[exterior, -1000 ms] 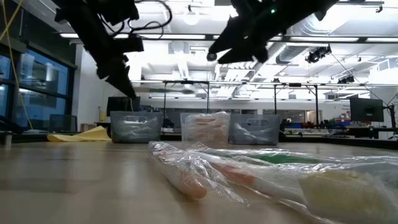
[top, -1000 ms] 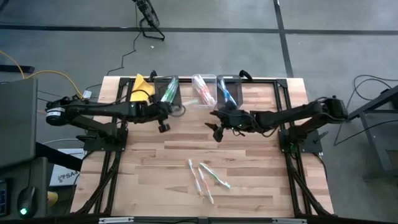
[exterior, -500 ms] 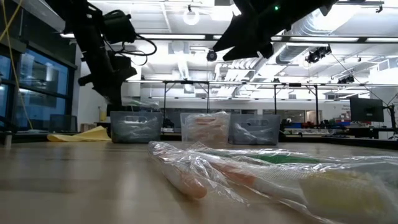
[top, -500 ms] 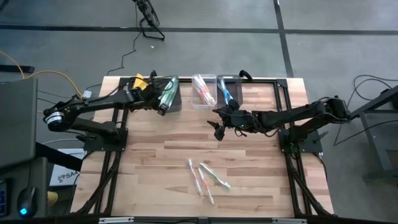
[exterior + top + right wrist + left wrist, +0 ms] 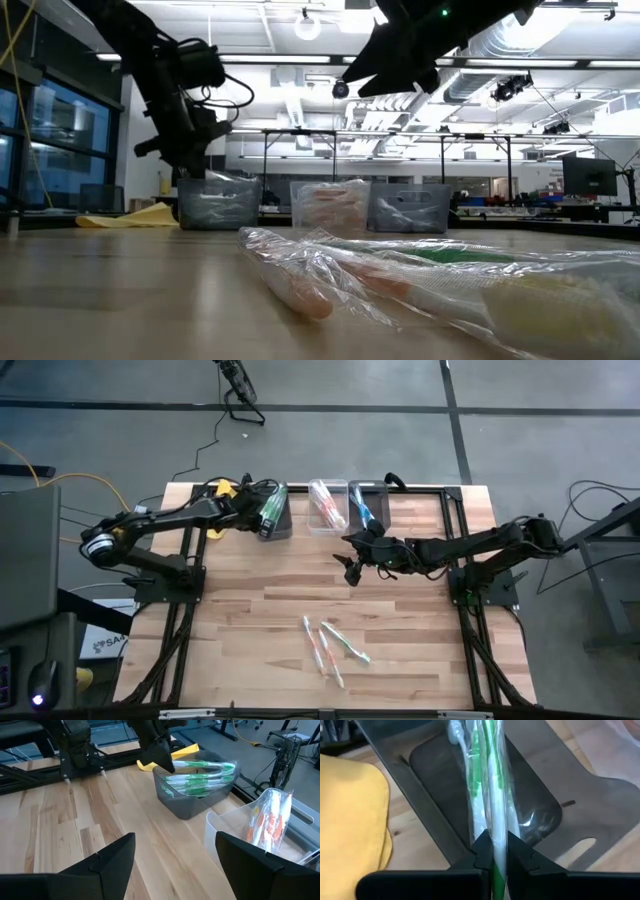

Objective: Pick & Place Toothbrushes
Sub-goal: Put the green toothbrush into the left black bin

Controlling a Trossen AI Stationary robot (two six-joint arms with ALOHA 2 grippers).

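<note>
My left gripper (image 5: 260,520) is at the table's far left, over the dark bin (image 5: 272,512), shut on a green-and-white wrapped toothbrush (image 5: 492,780). More green toothbrushes (image 5: 200,782) lie in that bin. My right gripper (image 5: 351,568) hangs open above the table's middle, in front of the bins, with nothing between its fingers (image 5: 107,857). A few wrapped toothbrushes (image 5: 330,648) lie flat on the wood toward the near edge and fill the foreground of the low view (image 5: 420,280). My left gripper pinches the green toothbrush (image 5: 496,851) between its two fingers. The fingers slant down from the table's near-left side, and the toothbrush runs on lengthwise past them over the bin. I cannot tell whether its far end rests on the ones in the bin.
A clear bin (image 5: 328,506) with pink-orange toothbrushes (image 5: 267,820) and a third bin (image 5: 366,506) with blue ones stand in a row right of the dark bin. A yellow cloth (image 5: 350,815) lies left of the dark bin. Bare wood lies between the bins and the loose toothbrushes.
My left gripper has swung toward the table's far edge, from the wood in front of the dark bin to over it. It rolled about its own line and stayed shut. My right gripper has kept still and open.
</note>
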